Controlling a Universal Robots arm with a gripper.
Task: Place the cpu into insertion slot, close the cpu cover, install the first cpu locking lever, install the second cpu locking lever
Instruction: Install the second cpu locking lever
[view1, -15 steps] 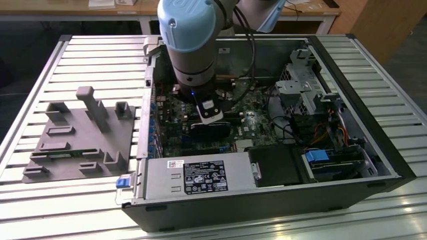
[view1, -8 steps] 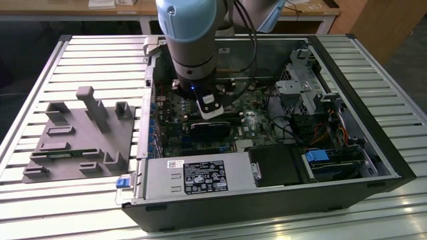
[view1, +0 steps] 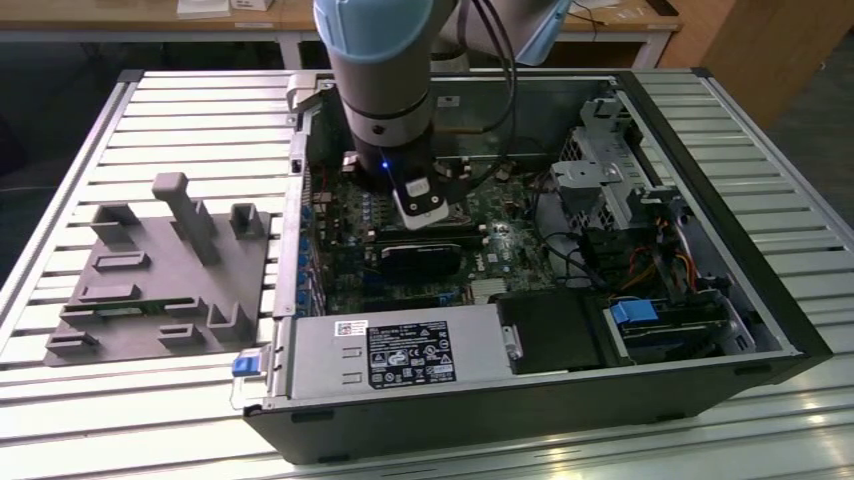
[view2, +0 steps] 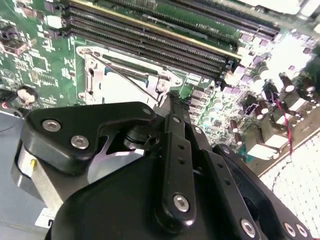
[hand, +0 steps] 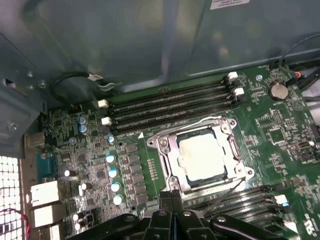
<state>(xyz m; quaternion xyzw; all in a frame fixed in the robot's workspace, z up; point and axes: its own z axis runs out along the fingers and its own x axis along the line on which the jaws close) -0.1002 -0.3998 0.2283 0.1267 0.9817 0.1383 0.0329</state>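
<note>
- Inside the open computer case (view1: 694, 250), the gripper (hand: 171, 197) hovers just above the green motherboard (hand: 270, 125), fingers pressed together and holding nothing.
- Seated in the insertion slot (hand: 172, 172), the cpu (hand: 202, 156) lies just beyond the fingertips in the first wrist view.
- Over it, the cpu cover (hand: 167, 150) lies flat, framing the chip.
- Beside the socket run black memory slots (hand: 170, 102).
</note>
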